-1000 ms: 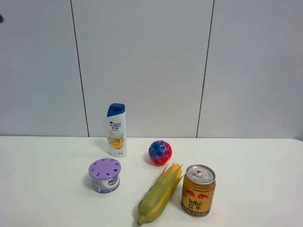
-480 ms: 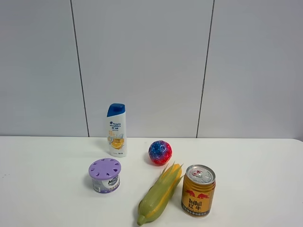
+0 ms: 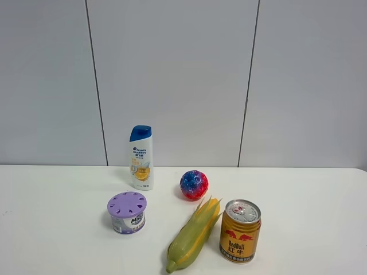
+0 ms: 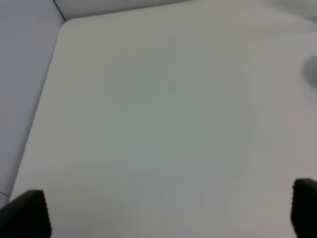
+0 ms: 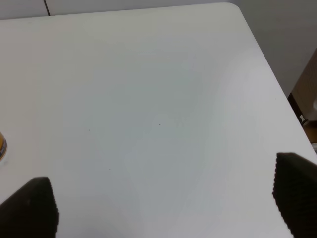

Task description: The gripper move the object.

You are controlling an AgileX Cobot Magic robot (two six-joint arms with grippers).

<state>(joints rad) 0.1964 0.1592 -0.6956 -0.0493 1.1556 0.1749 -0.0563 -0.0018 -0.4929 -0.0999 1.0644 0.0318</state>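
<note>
A short gold Red Bull can point(image 3: 240, 231) with a silver pull-tab top stands upright on the white table point(image 3: 51, 229), at the front right of the group of objects. A sliver of it shows at the edge of the right wrist view point(image 5: 2, 147). No arm shows in the exterior high view. My left gripper point(image 4: 171, 210) is open and empty above bare table near a corner. My right gripper point(image 5: 163, 203) is open and empty above bare table near the table's right edge, well away from the can.
A corn cob point(image 3: 194, 235) lies right beside the can. A white tub with a purple lid point(image 3: 127, 212), a red and blue ball point(image 3: 194, 184) and a shampoo bottle point(image 3: 141, 157) stand further left and back. A grey panelled wall stands behind.
A small dark shape at the top left edge of the exterior high view a second ago has gone. The objects have not moved.
</note>
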